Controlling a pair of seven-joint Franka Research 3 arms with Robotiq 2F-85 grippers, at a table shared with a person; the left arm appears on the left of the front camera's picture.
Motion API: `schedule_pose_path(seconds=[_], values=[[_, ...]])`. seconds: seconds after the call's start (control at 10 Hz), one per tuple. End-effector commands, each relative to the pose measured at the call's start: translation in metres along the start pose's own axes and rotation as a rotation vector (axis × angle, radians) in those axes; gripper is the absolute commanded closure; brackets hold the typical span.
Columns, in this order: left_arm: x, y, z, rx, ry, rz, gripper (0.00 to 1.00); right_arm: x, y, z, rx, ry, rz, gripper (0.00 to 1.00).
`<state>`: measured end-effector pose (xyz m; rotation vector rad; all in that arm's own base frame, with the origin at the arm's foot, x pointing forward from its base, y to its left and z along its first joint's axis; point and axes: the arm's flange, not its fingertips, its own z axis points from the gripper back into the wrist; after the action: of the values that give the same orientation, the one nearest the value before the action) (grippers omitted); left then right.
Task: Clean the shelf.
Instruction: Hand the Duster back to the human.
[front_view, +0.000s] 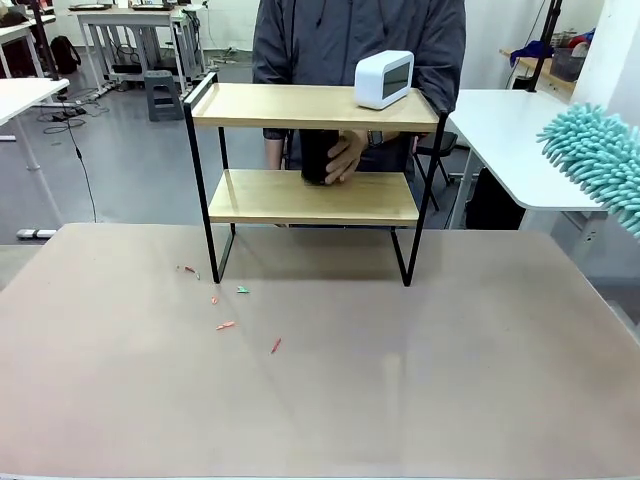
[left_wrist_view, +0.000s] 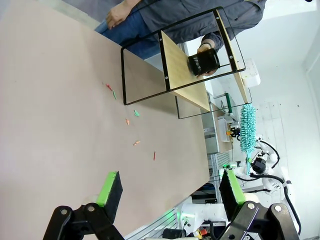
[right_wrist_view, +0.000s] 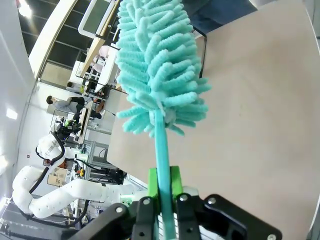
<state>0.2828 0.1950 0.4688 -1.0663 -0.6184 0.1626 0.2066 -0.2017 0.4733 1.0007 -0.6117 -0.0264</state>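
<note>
Tabletop (front_view: 400, 400): shelf (front_view: 300, 105) at far edge. Right gripper (right_wrist_view: 164, 181) clamps duster (right_wrist_view: 160, 65); left gripper (left_wrist_view: 169, 189) wide, empty. Risk: sweep topples white clock (front_view: 384, 78), strikes person's hand (front_view: 348, 157).

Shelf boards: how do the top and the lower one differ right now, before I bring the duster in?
The top board carries a white clock near its right end; the lower board has a black container at its middle. No hand is on the top board's clock; a person's hand grips the lower board's container. Both are light wood in one black frame.
</note>
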Motion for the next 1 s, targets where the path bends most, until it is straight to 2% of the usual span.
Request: schedule_pose_path(seconds=[0.0, 0.4, 0.5, 0.6, 0.7, 0.8, 0.9], values=[[0.000, 0.000, -0.002, -0.019, -0.013, -0.018, 0.00, -0.002, -0.003, 0.001, 0.012, 0.003, 0.021, 0.88], [0.000, 0.000, 0.000, 0.000, 0.000, 0.000, 0.00, 0.000, 0.000, 0.000, 0.000, 0.000, 0.000, 0.88], [0.000, -0.046, -0.006, -0.173, 0.046, -0.111, 0.00, 0.022, 0.030, 0.019, 0.058, -0.042, 0.142, 0.88], [0.001, -0.099, -0.028, -0.229, 0.129, -0.231, 0.00, 0.050, 0.076, 0.029, 0.042, -0.038, 0.289, 0.88], [-0.004, -0.153, -0.064, -0.272, 0.216, -0.318, 0.00, 0.069, 0.134, 0.020, 0.066, 0.037, 0.457, 0.88], [-0.011, -0.186, -0.101, -0.295, 0.297, -0.371, 0.00, 0.068, 0.177, -0.002, 0.122, 0.163, 0.593, 0.88], [-0.018, -0.206, -0.135, -0.316, 0.356, -0.400, 0.00, 0.055, 0.202, -0.029, 0.150, 0.321, 0.687, 0.88]])
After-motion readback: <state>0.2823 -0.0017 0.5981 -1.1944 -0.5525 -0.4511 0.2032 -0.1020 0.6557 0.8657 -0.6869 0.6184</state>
